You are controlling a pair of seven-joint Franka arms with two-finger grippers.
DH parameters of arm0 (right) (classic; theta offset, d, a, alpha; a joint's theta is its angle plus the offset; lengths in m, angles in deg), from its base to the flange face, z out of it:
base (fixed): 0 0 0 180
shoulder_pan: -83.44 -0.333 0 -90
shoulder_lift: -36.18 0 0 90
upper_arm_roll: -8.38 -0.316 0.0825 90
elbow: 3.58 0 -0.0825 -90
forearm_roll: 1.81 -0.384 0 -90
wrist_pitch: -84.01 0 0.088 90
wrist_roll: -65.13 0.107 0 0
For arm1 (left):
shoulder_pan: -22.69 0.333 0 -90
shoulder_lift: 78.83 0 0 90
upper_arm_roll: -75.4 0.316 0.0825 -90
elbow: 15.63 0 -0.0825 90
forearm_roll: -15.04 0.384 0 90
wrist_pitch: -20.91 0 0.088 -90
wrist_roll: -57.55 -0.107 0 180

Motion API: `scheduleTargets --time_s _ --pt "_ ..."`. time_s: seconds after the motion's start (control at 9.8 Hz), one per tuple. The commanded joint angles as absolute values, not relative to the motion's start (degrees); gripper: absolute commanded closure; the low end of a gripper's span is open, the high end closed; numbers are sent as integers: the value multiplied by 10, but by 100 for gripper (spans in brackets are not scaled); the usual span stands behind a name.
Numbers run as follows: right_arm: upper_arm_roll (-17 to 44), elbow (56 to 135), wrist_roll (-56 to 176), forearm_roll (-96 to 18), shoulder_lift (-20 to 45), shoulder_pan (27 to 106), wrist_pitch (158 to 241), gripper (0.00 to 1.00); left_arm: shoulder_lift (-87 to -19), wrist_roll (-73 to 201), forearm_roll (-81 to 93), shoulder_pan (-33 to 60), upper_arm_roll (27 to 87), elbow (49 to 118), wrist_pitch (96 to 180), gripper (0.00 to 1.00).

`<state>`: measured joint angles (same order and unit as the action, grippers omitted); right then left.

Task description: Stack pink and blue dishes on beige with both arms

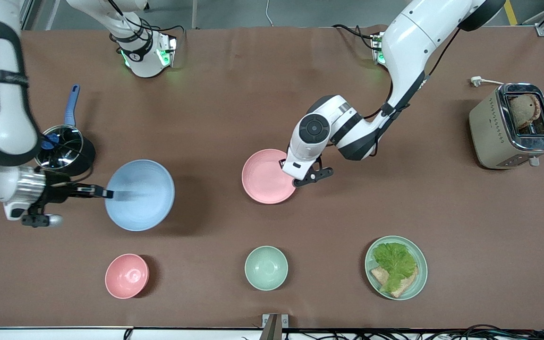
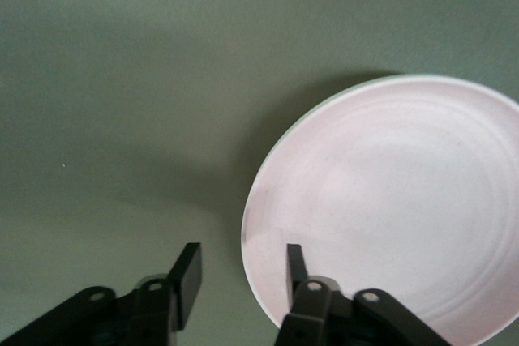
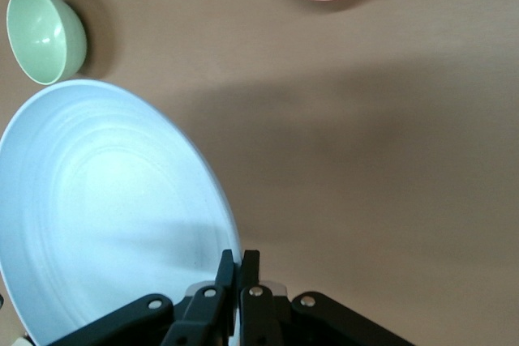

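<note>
The right gripper (image 1: 106, 193) is clamped on the rim of the blue plate (image 1: 140, 194), which looks lifted off the table near the right arm's end, beside the dark pot (image 1: 64, 151). The left gripper (image 2: 239, 269) hangs with its fingers apart astride the edge of the pink plate (image 1: 267, 175) at mid-table, no longer pinching. I see no beige plate in any view, but I judge this the release step: the left fingers have let go of that rim.
</note>
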<state>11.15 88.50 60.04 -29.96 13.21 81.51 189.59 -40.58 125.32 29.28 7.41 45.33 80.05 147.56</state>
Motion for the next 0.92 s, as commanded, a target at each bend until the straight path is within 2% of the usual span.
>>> scheduleTargets --time_s 0.0,0.31,0.51,0.61,0.82 --pt "116 929 677 -280 159 748 1950 99 -454 1256 310 79 460 806 1421 0" --pt "115 1024 746 -276 189 666 2062 99 -527 1173 325 113 483 808 1400 0" --pt "113 1056 792 -277 188 615 2110 99 -571 1082 317 119 530 809 1397 0" --pt "113 1061 801 -279 188 596 2110 99 -586 1059 317 135 534 809 1397 0" --pt "112 1100 836 -284 183 540 2185 99 -611 1001 315 159 534 807 1397 0"
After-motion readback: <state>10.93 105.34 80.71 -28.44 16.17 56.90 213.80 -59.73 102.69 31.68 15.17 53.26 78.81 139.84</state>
